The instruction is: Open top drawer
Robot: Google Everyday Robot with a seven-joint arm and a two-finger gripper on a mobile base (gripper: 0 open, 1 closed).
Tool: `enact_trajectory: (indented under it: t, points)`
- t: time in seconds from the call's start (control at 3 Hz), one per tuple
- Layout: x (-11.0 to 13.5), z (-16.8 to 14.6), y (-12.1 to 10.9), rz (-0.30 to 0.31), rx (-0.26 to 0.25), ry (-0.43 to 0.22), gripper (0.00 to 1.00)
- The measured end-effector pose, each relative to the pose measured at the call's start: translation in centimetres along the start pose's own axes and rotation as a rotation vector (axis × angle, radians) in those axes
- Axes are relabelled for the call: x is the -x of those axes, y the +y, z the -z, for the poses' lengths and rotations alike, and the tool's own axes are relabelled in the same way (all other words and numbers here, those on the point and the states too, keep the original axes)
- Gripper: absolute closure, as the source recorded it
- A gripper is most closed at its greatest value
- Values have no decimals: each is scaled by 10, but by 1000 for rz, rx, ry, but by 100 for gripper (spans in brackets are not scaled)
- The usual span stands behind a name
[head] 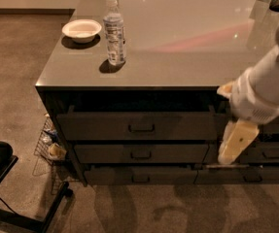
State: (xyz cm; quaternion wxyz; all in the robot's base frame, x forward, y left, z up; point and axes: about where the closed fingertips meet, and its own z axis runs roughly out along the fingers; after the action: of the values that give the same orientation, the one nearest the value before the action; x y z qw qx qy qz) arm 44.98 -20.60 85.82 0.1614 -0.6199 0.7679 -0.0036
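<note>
Camera view has the gripper (236,143) hanging at the right end of the top drawer (100,125), whose bar handle (141,128) lies well to the gripper's left. The gripper is spread. The approach seems in hand; next comes reaching that handle, then pulling outward.

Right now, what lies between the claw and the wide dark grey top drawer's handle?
Camera view: only bare top drawer front between handle and cream claw beside its right end.

Bowl (81,30) near bottle (114,31) on countertop (178,57)
</note>
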Motion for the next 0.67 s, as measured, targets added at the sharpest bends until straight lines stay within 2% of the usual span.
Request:
enact_trajectory:
  t: [0.33,0.67]
  points:
    - [-5,-70,14,57,0,-4,0]
    - [-10,-134,-28,115,-121,-3,0]
